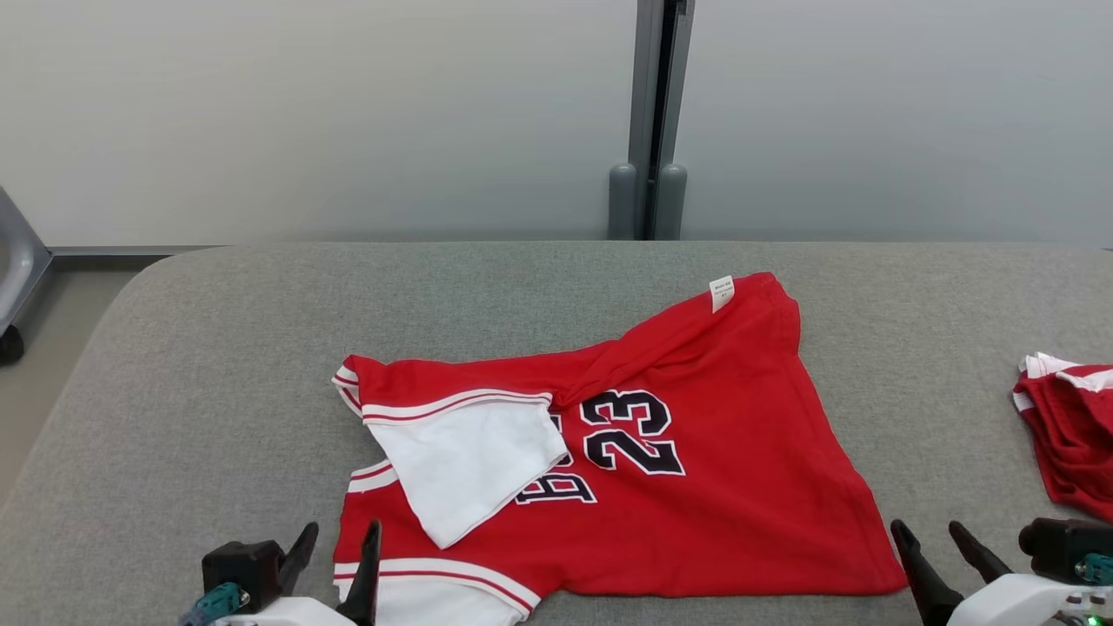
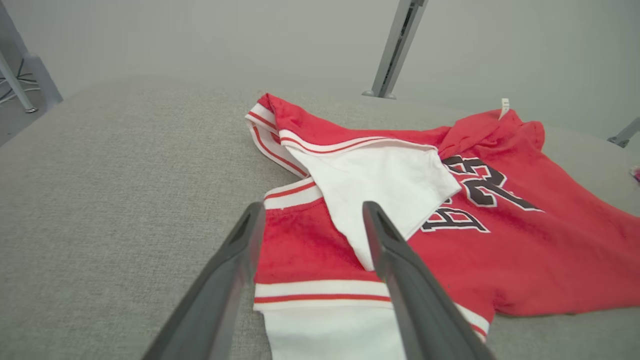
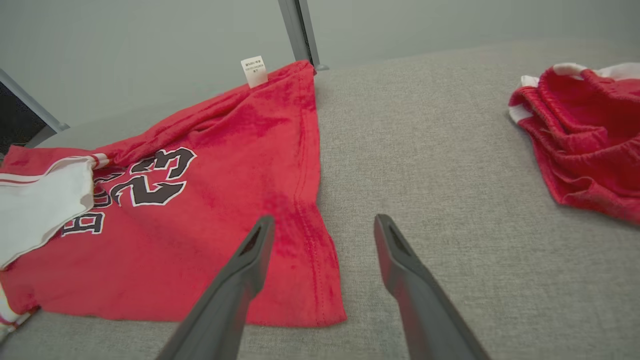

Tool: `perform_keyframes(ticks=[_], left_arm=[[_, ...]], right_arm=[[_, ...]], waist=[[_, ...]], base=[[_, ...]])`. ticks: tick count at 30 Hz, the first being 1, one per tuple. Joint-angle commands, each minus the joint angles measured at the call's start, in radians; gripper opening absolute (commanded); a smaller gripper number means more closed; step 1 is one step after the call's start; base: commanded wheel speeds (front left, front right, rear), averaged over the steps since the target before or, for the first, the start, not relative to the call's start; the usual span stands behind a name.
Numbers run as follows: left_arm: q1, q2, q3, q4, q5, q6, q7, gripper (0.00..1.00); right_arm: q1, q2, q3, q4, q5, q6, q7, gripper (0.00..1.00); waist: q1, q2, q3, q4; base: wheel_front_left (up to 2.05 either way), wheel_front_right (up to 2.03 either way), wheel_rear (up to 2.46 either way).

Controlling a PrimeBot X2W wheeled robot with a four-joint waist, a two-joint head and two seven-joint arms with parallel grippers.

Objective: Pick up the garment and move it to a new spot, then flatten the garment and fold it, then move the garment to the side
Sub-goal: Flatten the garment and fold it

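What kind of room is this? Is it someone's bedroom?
Probably a robot practice room, not a bedroom. A red jersey lies on a wide grey padded table, bare pale wall panels with a metal post stand behind, and a second red garment sits at the side.

The jersey (image 1: 696,487) lies mid-table (image 1: 217,365) — its tag (image 1: 722,292) at the far corner. A second garment (image 1: 1069,435) lies well apart, to its right.
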Motion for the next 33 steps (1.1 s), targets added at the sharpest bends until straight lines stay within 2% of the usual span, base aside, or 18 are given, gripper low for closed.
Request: perform_keyframes(ticks=[1,8,15,24,33], left_arm=[[0.009,0.014,0.001,-0.010,-0.005,0.008,0.029,1.00],[0.083,0.058,-0.007,-0.094,-0.049,0.019,0.290,1.00],[0.146,0.071,-0.023,-0.133,-0.106,0.015,0.455,1.00],[0.191,0.088,-0.030,-0.186,-0.159,0.023,0.591,1.00],[0.189,0.084,-0.045,-0.173,-0.195,0.007,0.626,1.00]], right_arm=[[-0.007,-0.005,-0.002,0.010,0.008,0.002,0.021,1.00],[-0.024,0.010,-0.012,0.056,0.013,0.002,0.139,1.00],[-0.037,0.024,-0.018,0.085,0.010,0.002,0.182,1.00],[-0.052,0.025,-0.017,0.110,0.022,0.002,0.236,1.00],[-0.061,0.037,-0.013,0.121,0.028,0.002,0.287,1.00]], waist=[[0.0000,0.0000,0.000,0.003],[0.0000,0.0000,0.007,0.020],[0.0000,0.0000,0.020,0.031],[0.0000,0.0000,0.040,0.040],[0.0000,0.0000,0.053,0.053]], base=[[0.00,0.00,0.00],[0.00,0.00,0.00],[0.00,0.00,0.00],[0.00,0.00,0.00],[0.00,0.00,0.00]])
